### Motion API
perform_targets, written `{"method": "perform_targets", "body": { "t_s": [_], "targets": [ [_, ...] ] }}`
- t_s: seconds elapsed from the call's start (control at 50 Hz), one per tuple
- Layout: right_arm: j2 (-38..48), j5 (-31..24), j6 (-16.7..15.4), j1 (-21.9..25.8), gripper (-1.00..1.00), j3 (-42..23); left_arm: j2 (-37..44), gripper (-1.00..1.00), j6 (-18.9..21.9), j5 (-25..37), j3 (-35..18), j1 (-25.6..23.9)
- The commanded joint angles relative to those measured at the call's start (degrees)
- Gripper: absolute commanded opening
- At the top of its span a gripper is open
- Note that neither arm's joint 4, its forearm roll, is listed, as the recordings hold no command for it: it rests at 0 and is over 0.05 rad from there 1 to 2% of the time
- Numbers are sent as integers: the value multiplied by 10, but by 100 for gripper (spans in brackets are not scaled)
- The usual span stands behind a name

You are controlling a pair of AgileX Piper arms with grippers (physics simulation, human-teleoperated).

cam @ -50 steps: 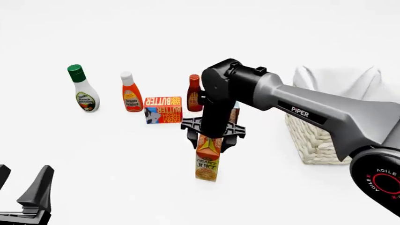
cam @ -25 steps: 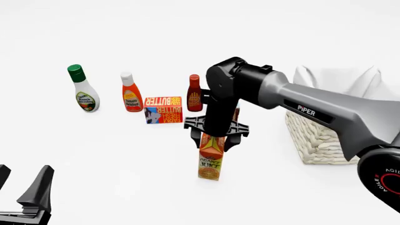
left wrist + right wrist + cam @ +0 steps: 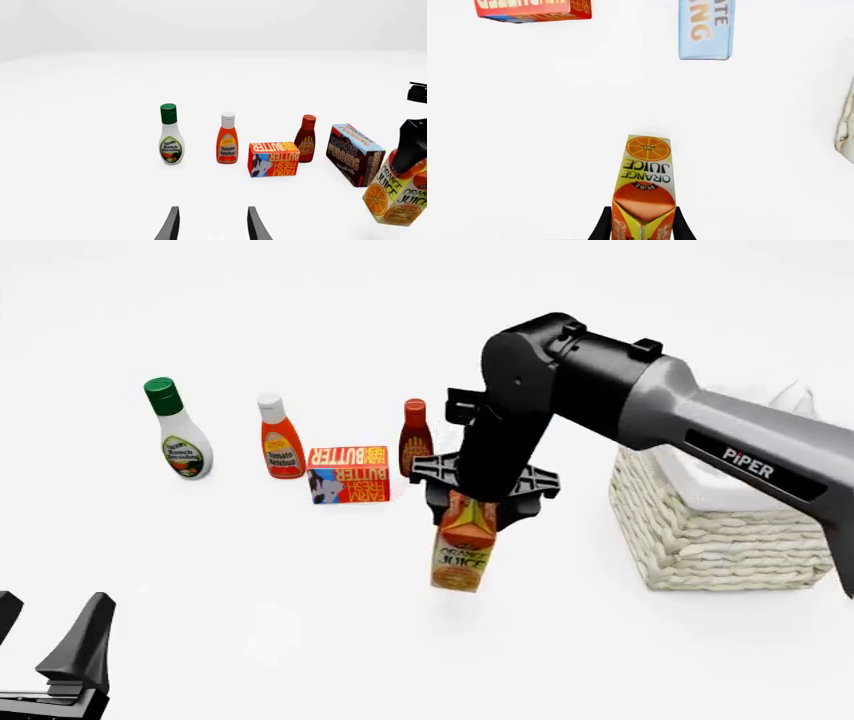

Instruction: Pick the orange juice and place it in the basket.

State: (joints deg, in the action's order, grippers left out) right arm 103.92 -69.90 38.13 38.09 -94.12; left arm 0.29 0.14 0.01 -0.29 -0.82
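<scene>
The orange juice (image 3: 463, 555), clamped at its gable by the closed right hand (image 3: 471, 508), has been lifted off the bench and carried slightly toward the basket (image 3: 721, 530), so transport is judged underway.

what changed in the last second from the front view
The right gripper, already shut on the orange juice, has lifted the carton clear of the table and carried it a little right, toward the basket; it now hangs slightly tilted. The ranch bottle, ketchup, butter box, BBQ bottle and open left gripper stayed put.
</scene>
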Motion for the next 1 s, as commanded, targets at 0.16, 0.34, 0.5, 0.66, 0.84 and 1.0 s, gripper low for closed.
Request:
{"method": "perform_targets", "body": {
  "t_s": [0.16, 0.34, 0.5, 0.66, 0.84, 1.0],
  "targets": [
    [-44, 0, -47, -12, -100, -4, 0, 100, 0, 0, 0, 0],
    [-61, 0, -89, -26, -100, -15, 0, 100, 0, 0, 0, 0],
    [-77, 0, -133, -41, -100, -32, 0, 100, 0, 0, 0, 0],
    [-93, 0, -198, -54, -100, -56, 0, 100, 0, 0, 0, 0],
    [-109, 0, -248, -63, -100, -65, 0, 100, 0, 0, 0, 0],
    [-126, 0, -284, -81, -100, -71, 0, 100, 0, 0, 0, 0]
  ]
}}
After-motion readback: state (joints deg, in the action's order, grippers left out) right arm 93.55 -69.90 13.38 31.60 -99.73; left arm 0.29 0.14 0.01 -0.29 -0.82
